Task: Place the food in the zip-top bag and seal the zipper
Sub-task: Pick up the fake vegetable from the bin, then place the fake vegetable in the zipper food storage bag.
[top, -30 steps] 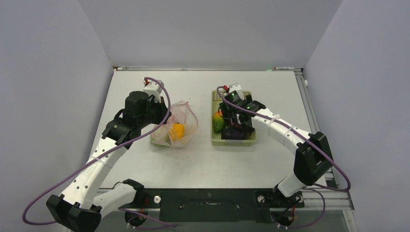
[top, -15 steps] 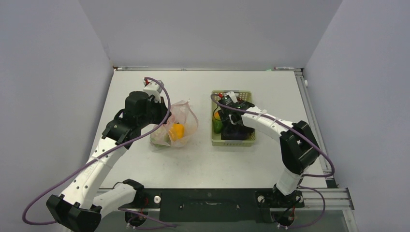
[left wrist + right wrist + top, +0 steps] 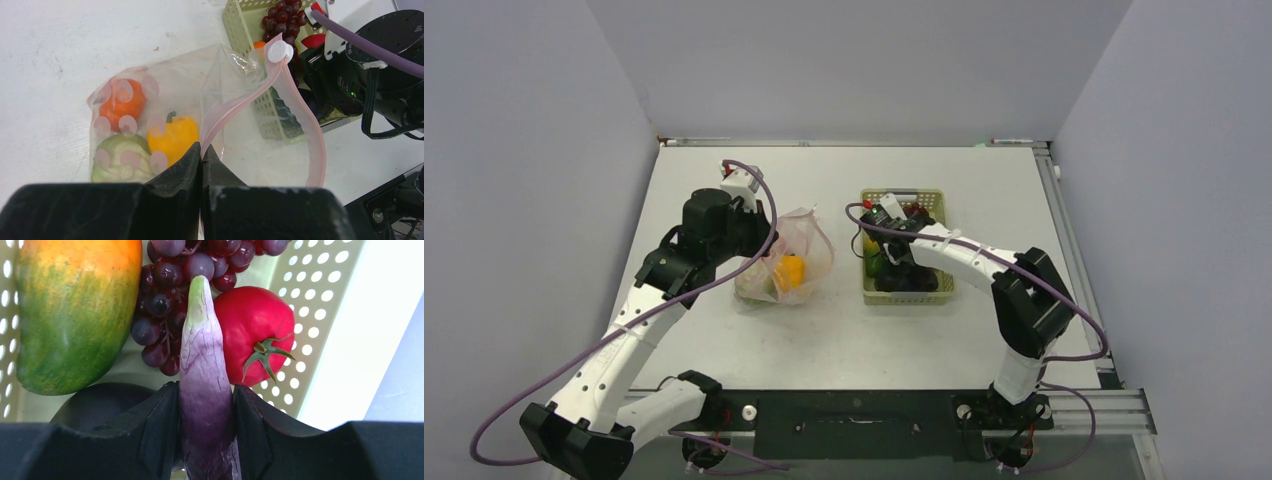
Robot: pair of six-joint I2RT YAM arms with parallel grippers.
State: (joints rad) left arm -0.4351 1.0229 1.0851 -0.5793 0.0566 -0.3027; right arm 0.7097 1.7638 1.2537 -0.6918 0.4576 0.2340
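The bag point(image 3: 809, 240) lies on the left half of the table point(image 3: 824, 340), about midway between the near and far edges, with its mouth turned toward the right edge. The left gripper point(image 3: 201, 150) has its fingers pressed together on the bag's near lip, pinching the zipper point(image 3: 235, 107) and holding the mouth open in a loop. A white slider point(image 3: 279, 51) sits at the far end of the strip. Three pieces of food lie inside the bag at its closed end: an orange piece point(image 3: 122, 102), a yellow pepper point(image 3: 175, 137) and a green piece point(image 3: 120, 157), the pepper touching the green piece.

The basket point(image 3: 904, 296) stands just right of the table's middle, near the bag's mouth but apart from it. The right gripper point(image 3: 205, 390) reaches down into it and is clamped on the eggplant point(image 3: 202, 350), one finger on each side of the purple body, the pale green tip pointing away from the wrist. The eggplant's tip lies over the grapes point(image 3: 165, 285). A red tomato point(image 3: 250, 325) touches the eggplant on one side, by the basket's perforated wall point(image 3: 310, 305). A green and orange mango point(image 3: 70, 310) lies on the other side, against the grapes. Whether the eggplant rests on the basket floor or is lifted off it cannot be told.
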